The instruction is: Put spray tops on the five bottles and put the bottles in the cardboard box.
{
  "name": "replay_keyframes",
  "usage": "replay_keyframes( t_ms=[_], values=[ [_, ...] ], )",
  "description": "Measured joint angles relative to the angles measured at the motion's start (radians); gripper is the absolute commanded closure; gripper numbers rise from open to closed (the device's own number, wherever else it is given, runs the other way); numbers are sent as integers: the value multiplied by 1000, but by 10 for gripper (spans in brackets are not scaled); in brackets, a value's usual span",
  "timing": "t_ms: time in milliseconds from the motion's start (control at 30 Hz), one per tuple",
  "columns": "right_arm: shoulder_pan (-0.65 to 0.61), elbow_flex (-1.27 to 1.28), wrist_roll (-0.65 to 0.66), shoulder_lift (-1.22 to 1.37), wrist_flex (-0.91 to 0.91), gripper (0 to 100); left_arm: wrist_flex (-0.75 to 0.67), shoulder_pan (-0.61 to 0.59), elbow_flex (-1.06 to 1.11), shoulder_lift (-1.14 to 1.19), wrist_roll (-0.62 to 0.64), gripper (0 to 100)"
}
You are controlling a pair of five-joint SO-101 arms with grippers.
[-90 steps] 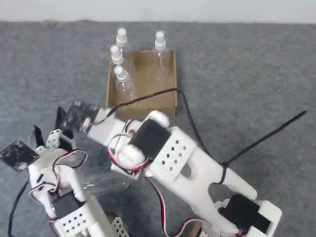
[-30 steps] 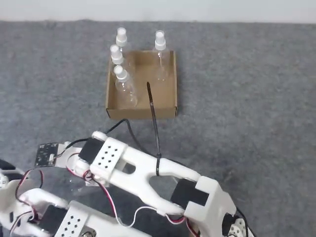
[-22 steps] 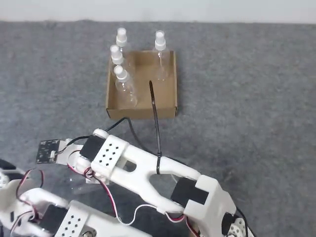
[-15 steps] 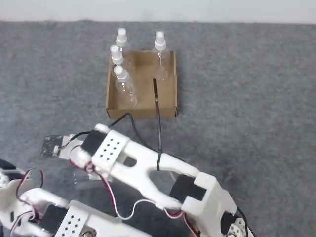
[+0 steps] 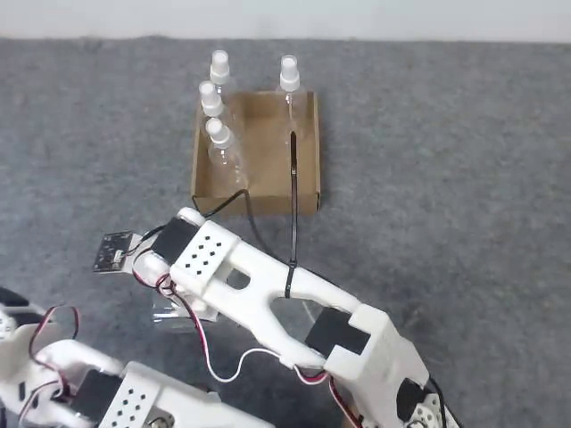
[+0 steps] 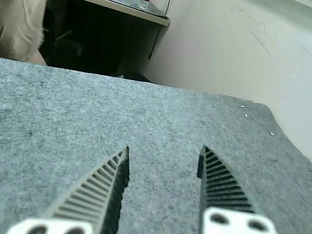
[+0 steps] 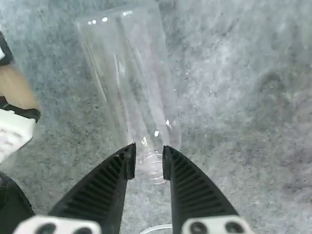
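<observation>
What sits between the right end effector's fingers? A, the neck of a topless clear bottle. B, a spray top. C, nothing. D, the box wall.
A: the right wrist view shows the right end effector gripping the neck of the clear bottle lying on the carpet.

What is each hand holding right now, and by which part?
The right hand grips the clear uncapped bottle lying on the carpet by its threaded neck. The left hand is open and holds nothing.
</observation>
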Motion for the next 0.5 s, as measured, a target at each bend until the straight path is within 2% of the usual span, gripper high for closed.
replay_keyframes(
  t_ms=[367,500],
  values=[
    [0,5,0,-121,3,950,0,-2,0,0,0,790],
    [0,5,-57,-133,3,950,23,-2,0,0,0,790]
  ],
)
